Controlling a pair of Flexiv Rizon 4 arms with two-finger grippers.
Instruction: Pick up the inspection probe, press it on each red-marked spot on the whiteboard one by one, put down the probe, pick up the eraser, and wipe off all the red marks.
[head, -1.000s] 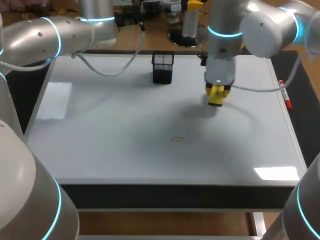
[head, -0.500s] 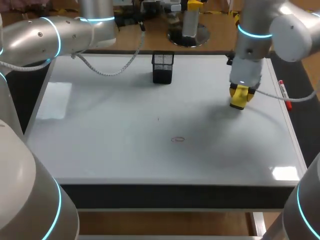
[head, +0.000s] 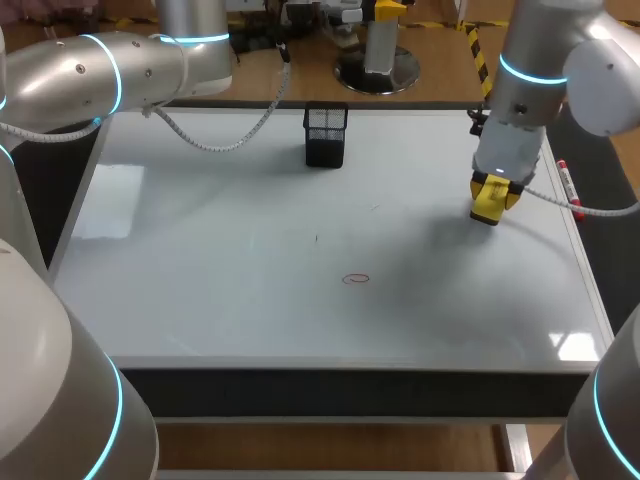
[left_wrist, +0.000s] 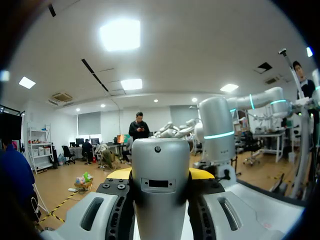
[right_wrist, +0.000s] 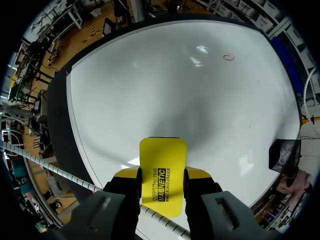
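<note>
Our left arm (head: 60, 75) and right arm (head: 585, 50) comprise silver-grey rounded links, glowing cyan joint rings (head: 530, 73) and white braided cables (head: 215, 147).

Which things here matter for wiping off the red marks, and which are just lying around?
Job in hand: yellow eraser, held in the right tool; red mark; whiteboard; grey cylinder, probably the probe, in the left tool.
Lying about: black mesh holder; red pen by the whiteboard's right edge.
</note>
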